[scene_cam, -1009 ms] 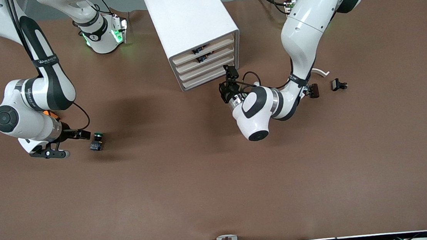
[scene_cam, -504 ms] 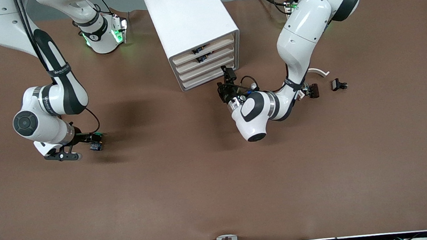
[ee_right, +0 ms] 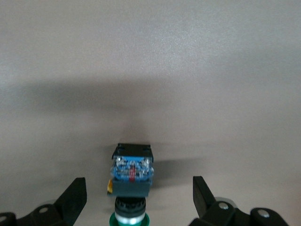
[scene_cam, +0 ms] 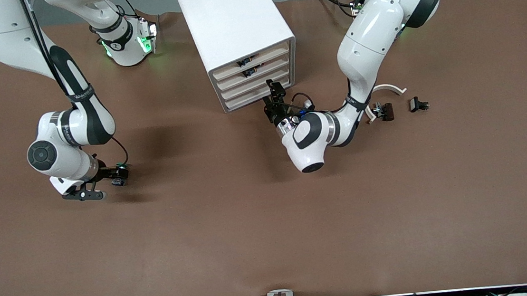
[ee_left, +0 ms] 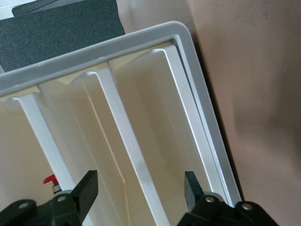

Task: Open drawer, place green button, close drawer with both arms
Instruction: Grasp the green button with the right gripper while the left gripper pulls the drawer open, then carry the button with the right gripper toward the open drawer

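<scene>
button's (ee_right: 131,175) blue body, right wrist and front

From high across the surface (scene_cam: 270,223), my front camera looks down toward both arm bases. My left wrist camera sits close against the cabinet (ee_left: 141,122), also seen in the front view (scene_cam: 239,31). My right wrist camera looks down closely at the button (ee_right: 131,176), shared with the front view (scene_cam: 118,181).
</scene>
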{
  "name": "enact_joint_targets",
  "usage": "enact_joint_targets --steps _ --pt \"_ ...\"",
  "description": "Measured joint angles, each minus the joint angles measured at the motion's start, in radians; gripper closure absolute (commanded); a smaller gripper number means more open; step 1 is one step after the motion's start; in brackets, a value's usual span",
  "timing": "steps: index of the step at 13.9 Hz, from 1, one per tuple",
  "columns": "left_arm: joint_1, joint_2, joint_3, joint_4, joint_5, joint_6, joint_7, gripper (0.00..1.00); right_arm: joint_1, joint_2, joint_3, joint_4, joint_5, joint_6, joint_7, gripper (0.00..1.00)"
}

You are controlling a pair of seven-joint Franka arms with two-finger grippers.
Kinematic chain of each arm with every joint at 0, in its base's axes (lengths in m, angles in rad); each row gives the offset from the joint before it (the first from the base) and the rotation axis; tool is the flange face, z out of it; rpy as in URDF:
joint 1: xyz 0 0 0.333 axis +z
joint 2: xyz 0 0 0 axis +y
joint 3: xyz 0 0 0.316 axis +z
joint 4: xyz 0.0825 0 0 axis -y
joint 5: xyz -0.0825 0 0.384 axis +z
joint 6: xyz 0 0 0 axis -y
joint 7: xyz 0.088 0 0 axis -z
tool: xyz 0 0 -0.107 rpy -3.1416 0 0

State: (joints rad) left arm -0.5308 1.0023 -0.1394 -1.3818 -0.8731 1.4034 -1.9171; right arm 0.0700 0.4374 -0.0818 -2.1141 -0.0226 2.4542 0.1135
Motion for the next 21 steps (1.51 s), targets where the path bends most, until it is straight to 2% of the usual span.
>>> enact_joint_targets --steps 5,7,8,11,12,14,15,19,21 --pt "-0.032 0.022 0.0 0.001 -0.023 0.039 -0.072 0.43 0.0 0.028 0.0 -0.001 0.0 0.048 0.001 0.0" --pt "-0.042 0.023 0.0 0.002 -0.024 0.04 -0.122 0.44 0.002 0.04 0.0 -0.002 0.0 0.06 0.001 0.0" --pt "-0.045 0.023 0.0 0.003 -0.024 0.04 -0.148 0.44 0.005 0.044 0.0 -0.002 0.0 0.063 0.001 0.05" --pt "-0.048 0.023 0.0 0.005 -0.025 0.04 -0.201 0.5 0.01 0.046 0.0 -0.002 0.0 0.066 0.002 0.41" --pt "-0.048 0.025 0.0 0.005 -0.028 0.04 -0.213 0.55 0.01 0.046 0.0 -0.002 0.0 0.066 0.002 0.49" --pt "-0.048 0.029 0.0 0.005 -0.038 0.039 -0.232 0.58 0.01 0.046 0.0 -0.002 0.0 0.066 0.002 0.65" --pt "-0.048 0.03 0.0 0.005 -0.041 0.034 -0.243 0.6 0.01 0.046 0.0 -0.002 0.0 0.066 0.002 0.68" --pt "-0.049 0.03 0.0 0.005 -0.061 0.009 -0.275 0.81 0.01 0.046 0.0 -0.002 0.0 0.066 0.002 0.68" --pt "-0.049 0.03 0.0 0.005 -0.063 0.005 -0.285 0.94 0.011 0.046 0.0 -0.002 0.0 0.064 0.002 0.67"
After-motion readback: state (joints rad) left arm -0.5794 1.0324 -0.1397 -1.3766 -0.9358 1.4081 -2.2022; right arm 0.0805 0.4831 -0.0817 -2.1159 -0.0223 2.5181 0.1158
